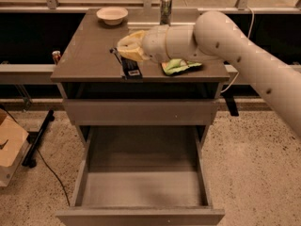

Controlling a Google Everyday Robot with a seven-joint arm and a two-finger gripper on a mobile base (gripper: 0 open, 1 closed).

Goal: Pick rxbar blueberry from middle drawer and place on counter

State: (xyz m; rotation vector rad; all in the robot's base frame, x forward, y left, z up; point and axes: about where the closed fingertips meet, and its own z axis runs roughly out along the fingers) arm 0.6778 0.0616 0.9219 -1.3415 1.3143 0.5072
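The rxbar blueberry (131,68), a dark flat wrapper with a white patch at its near end, hangs above the counter (87,55) at the front edge. My gripper (120,53) sits over the bar's far end and is shut on it. The white arm reaches in from the right. The middle drawer (141,215) is pulled wide open below, and its grey floor holds nothing.
A green snack bag (179,66) lies on the counter under the arm's wrist. A pale bowl (112,15) and a metal can (165,7) stand at the back. The top drawer (141,112) is closed. A cardboard box (9,145) sits on the floor at left.
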